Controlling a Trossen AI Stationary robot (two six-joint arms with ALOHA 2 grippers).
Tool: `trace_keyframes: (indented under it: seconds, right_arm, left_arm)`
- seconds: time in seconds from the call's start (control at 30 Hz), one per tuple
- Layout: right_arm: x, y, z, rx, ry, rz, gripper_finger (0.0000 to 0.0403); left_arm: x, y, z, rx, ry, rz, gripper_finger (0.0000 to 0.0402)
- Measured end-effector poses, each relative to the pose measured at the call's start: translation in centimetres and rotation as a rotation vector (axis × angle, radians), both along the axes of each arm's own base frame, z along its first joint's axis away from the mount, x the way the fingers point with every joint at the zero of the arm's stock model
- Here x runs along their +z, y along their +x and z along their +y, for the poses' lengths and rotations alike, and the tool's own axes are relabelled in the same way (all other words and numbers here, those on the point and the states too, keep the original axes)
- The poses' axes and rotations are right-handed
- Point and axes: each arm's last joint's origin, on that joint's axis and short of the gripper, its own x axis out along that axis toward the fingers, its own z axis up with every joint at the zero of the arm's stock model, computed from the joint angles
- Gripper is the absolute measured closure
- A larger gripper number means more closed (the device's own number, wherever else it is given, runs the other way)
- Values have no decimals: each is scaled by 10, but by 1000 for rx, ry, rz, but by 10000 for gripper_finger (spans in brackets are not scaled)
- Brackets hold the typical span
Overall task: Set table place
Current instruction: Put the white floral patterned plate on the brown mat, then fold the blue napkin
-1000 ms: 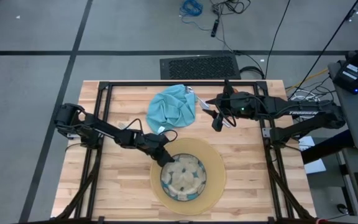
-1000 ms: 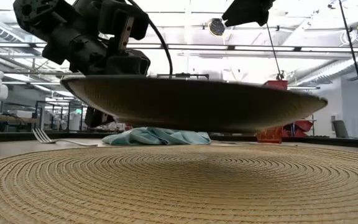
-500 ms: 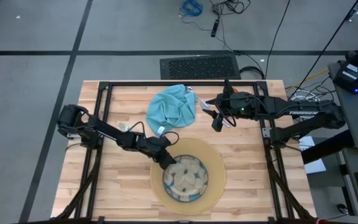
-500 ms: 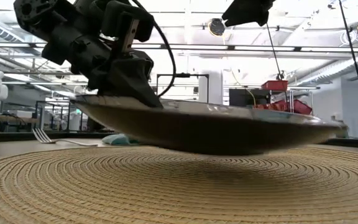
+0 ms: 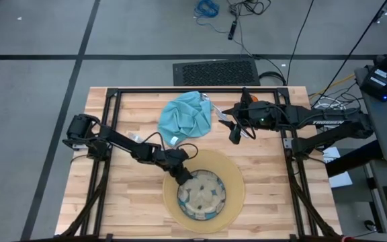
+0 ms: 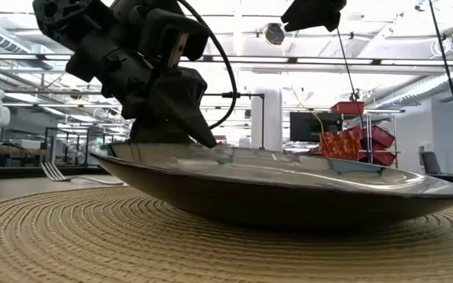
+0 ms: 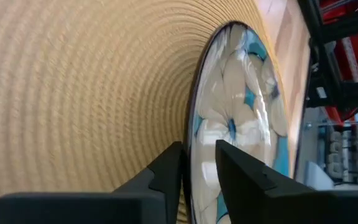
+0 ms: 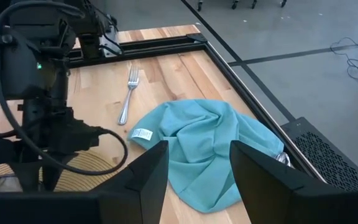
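Desk [image 5: 133,202], light planks, black rail frame, carries everything. Tan round mat [image 5: 232,203] lies at near centre of desk. Patterned glass plate [image 5: 203,195] rests on mat, centred. Teal napkin [image 5: 187,115] crumpled at far side, just beyond mat. Fork [image 8: 127,95] lies flat on planks near napkin.

Left claw [image 5: 182,176] at plate's rim; wrist view shows one finger either side of the rim [image 7: 197,155], fingers [image 7: 244,174] slightly parted, whether gripping cannot tell. Right claw [image 5: 236,131] hangs above desk just beside napkin, fingers [image 8: 145,171] spread apart, holding nothing.
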Motion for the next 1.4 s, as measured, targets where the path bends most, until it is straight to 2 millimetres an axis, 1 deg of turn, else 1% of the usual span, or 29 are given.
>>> trace_keyframes:
  seconds: [0.23,0.43,0.6,0.93,1.07,1.2,1.3,1.4]
  right_arm:
    - [-1,-1,0,1,1,14,241]
    - [-1,-1,0,0,4,15,241]
    - [-3,-2,0,-6,14,33,241]
    - [-6,-3,0,-13,27,61,241]
    - [-6,-3,0,-12,27,59,241]
    - [-6,-3,1,-10,29,57,241]
    - [-7,-1,1,-15,38,59,241]
    - [-14,4,0,-22,48,84,241]
  left_arm:
    - [2,1,5,6,20,-5,292]
    - [6,5,9,2,40,-39,278]
    - [13,11,10,-15,62,-61,276]
    - [12,9,12,-37,90,2,275]
    - [26,5,18,-38,113,-25,275]
    - [44,-4,29,1,186,-25,275]
    - [51,-16,39,57,262,35,275]
    - [52,-31,54,121,377,165,275]
